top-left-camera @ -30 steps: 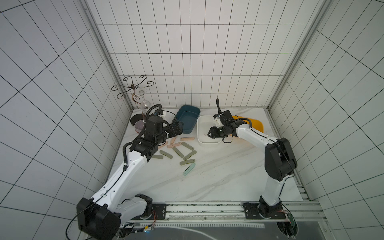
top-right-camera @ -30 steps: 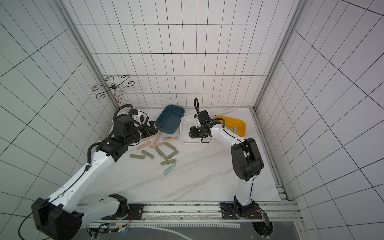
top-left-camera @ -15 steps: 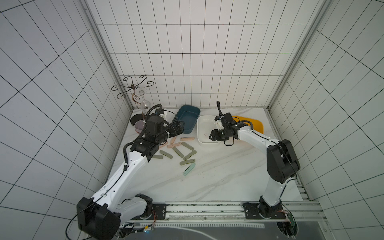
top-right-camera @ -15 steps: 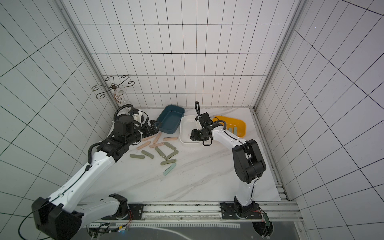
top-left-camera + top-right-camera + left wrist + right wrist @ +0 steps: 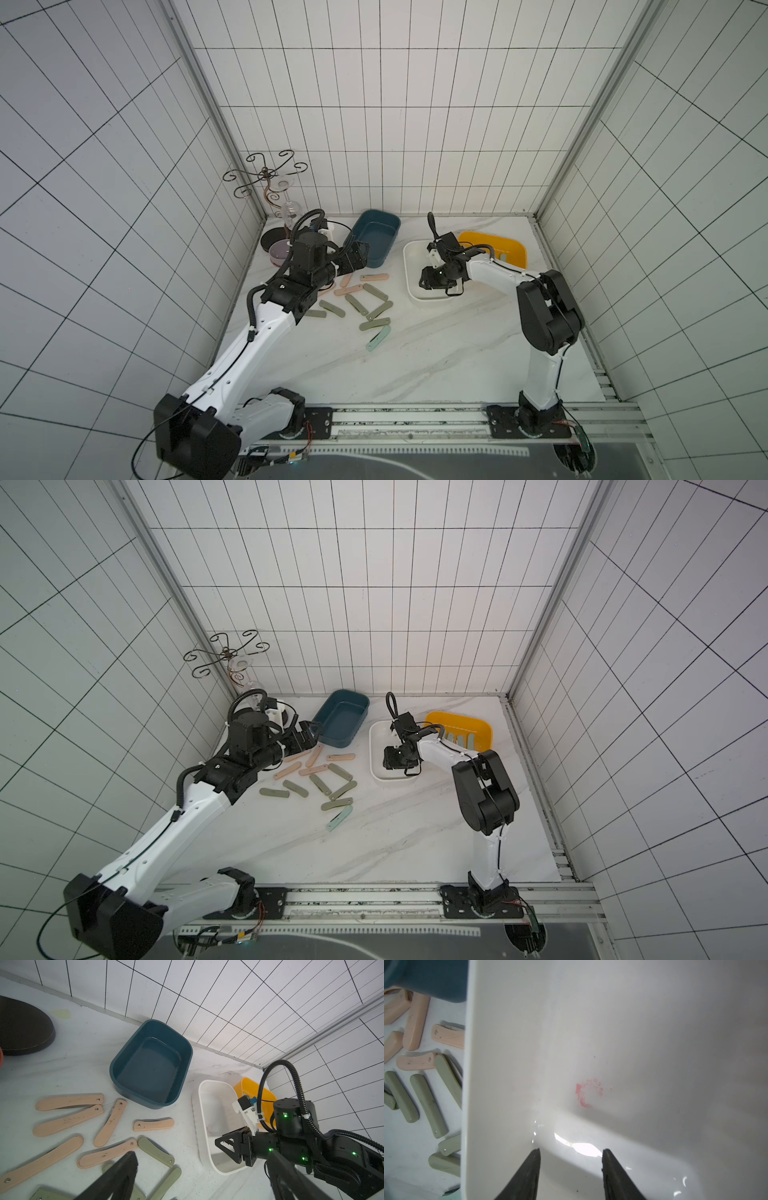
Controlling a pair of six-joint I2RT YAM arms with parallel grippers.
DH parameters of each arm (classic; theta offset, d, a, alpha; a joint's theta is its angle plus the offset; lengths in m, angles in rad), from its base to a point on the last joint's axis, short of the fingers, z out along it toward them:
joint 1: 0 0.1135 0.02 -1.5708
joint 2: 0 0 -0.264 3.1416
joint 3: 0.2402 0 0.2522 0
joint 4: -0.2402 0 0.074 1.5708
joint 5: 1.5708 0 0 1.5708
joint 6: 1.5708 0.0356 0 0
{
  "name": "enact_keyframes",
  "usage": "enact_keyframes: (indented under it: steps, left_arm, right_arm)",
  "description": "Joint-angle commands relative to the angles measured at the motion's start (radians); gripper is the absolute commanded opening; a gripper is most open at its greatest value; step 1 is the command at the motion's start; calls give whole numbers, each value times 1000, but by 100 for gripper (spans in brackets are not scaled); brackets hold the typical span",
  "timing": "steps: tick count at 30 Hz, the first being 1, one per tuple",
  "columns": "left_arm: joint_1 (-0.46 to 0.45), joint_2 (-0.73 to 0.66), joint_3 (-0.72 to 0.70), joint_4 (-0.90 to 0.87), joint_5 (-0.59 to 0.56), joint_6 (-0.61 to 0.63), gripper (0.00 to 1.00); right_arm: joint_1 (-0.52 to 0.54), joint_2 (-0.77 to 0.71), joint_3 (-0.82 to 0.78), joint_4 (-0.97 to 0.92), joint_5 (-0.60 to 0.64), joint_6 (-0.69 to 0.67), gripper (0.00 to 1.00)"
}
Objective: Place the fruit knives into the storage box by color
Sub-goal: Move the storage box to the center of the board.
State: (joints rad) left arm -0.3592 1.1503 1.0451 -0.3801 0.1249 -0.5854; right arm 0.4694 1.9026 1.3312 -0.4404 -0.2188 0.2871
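Several fruit knives lie loose on the marble between my arms: peach-pink ones nearest the blue storage box, olive ones in front of them, and one pale mint knife closest to the front. In a top view, mint knives lie in the yellow box. My left gripper hangs open over the pink knives beside the blue box, holding nothing. My right gripper is open inside the white box, with nothing between its fingers. The white box floor shows only a faint pink ring stain.
A wire glass rack with a hanging wine glass stands in the back left corner. A dark round disc and a small purple dish sit below it. Tiled walls close in the back and both sides.
My right gripper has come lower in the white box, its jaws narrowing very slightly, and the box has shifted toward the front and right. The left arm and the knives have not moved.
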Motion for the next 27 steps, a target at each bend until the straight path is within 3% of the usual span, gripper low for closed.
enact_keyframes:
  steps: [1,8,17,27]
  left_arm:
    - [-6,11,13,18,1,-11,97]
    - [-7,10,18,21,4,-13,97]
    - [-9,9,14,27,7,-16,97]
    - [-11,18,18,34,13,-17,97]
  right_arm:
    - [-4,-79,-101,-35,20,-29,50]
    - [-42,-196,-270,-17,25,-22,51]
    - [-184,-348,-393,-29,28,1,53]
    - [-349,-327,-412,-20,59,-3,55]
